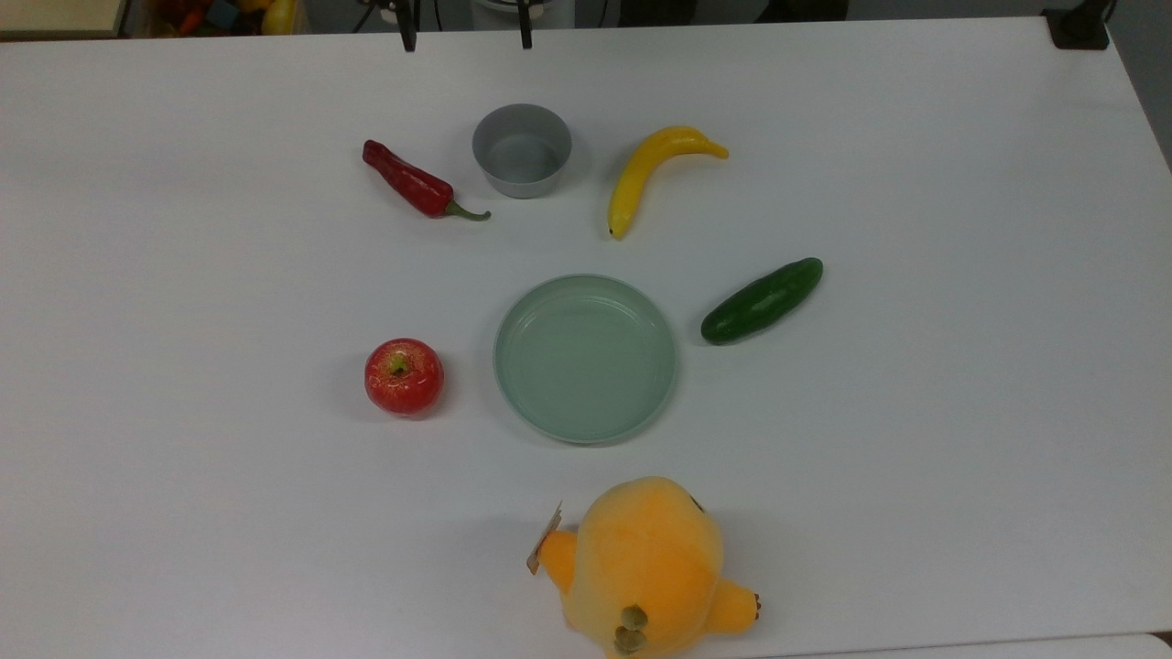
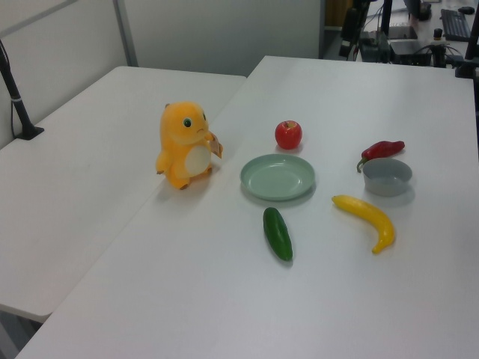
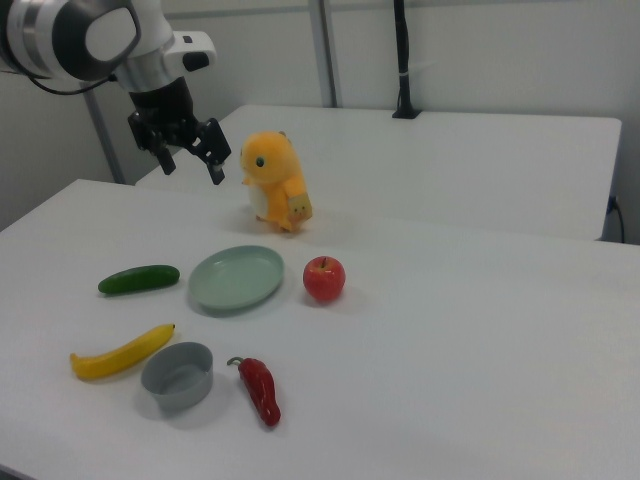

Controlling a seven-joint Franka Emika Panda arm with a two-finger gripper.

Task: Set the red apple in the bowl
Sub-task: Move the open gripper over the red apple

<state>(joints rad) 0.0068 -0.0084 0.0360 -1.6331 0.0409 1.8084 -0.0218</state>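
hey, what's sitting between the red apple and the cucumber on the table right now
The pale green plate lies between the red apple and the cucumber in the top view, apart from both and with nothing on it.

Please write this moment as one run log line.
gripper: open, raised, holding nothing | red apple: on table beside plate | bowl: empty

Arm: you see the white arm (image 3: 75, 35) reaching in from the right view's upper left, held high.
Wrist: its black wrist section points down.
Gripper: your gripper (image 3: 190, 160) hangs in the air with jaws spread apart, holding nothing.
Fingertips: two dark fingertips (image 1: 406, 37) show at the top view's upper edge.
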